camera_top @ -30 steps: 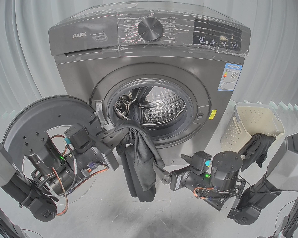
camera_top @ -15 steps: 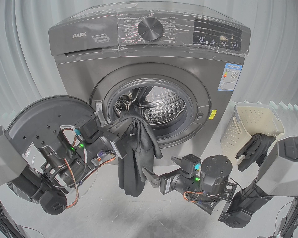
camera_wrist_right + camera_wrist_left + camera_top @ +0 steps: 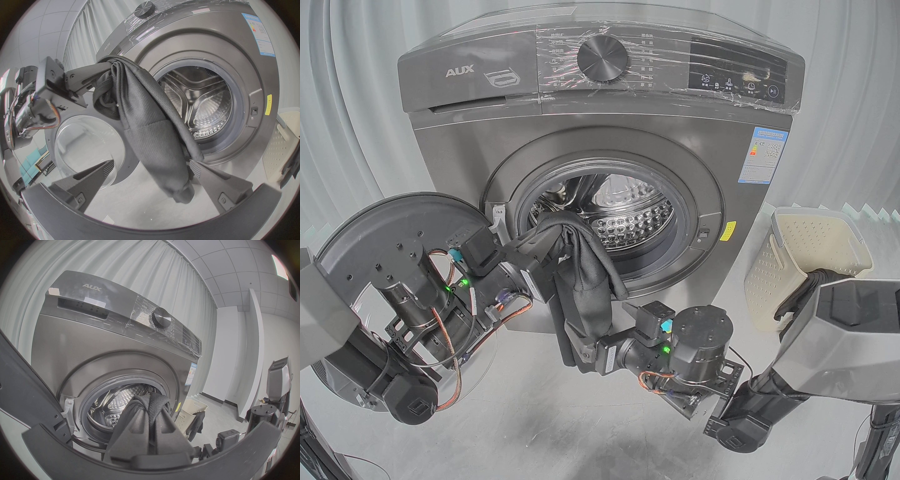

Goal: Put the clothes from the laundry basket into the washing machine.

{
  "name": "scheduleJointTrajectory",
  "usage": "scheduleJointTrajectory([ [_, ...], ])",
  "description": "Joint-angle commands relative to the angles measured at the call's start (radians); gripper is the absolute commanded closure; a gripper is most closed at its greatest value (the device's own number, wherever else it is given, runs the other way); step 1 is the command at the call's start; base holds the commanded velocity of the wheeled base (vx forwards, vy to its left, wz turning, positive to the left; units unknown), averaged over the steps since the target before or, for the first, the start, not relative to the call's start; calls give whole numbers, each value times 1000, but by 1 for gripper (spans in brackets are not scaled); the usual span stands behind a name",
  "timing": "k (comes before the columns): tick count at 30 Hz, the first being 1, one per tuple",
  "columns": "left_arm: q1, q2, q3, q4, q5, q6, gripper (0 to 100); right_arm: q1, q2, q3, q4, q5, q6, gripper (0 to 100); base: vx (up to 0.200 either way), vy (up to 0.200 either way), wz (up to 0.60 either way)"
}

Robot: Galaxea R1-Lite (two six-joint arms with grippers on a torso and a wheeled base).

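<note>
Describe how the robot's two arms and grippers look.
Both arms: black cylindrical bolted joints, pale grey upper shells, orange cables looping at the wrists, green lights, teal connectors. The left gripper and right gripper have black wedge-shaped fingers, with textured pads on the right's.

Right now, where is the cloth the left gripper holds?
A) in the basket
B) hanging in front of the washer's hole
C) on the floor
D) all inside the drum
B: the left gripper pinches the cloth, which hangs down outside the washer.
</note>
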State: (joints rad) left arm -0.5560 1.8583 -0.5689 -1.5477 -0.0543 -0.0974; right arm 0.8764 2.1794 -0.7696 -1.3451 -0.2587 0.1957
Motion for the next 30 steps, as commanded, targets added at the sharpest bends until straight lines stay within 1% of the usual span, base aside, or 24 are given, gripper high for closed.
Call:
scheduleJointTrajectory([
  [1, 1, -4, 0, 0, -1, -2, 100, -17, 69, -71, -2, -1, -18, 0, 0, 0, 0],
  [2, 1, -4, 0, 0, -1, -2, 100, -17, 69, -71, -2, -1, -18, 0, 0, 0, 0],
  [3, -1, -5, 0, 0, -1, -1, 100, -33, 85, -102, 0, -2, -19, 0, 0, 0, 0],
  [6, -1, -7, 3, 0, -1, -1, 100, -50, 102, -125, -2, -4, -22, 0, 0, 0, 0],
  [14, -1, -7, 4, 0, -3, -2, 100, -62, 102, -129, -19, -11, -22, 0, 0, 0, 0],
  [15, -1, -5, 6, 0, -3, -2, 100, -62, 103, -129, -28, -11, -24, 100, 0, 0, 0],
  [25, 7, 4, 12, -2, -3, -2, 100, -45, 89, -109, -49, -11, -22, 100, 0, 0, 0],
  [29, 16, 4, 12, 0, -3, -5, 100, -36, 56, -66, -51, -11, -22, 100, 0, 0, 0],
  [30, 18, 5, 12, 0, -3, -13, 100, -33, 37, -47, -52, -11, -22, 100, 0, 0, 0],
])
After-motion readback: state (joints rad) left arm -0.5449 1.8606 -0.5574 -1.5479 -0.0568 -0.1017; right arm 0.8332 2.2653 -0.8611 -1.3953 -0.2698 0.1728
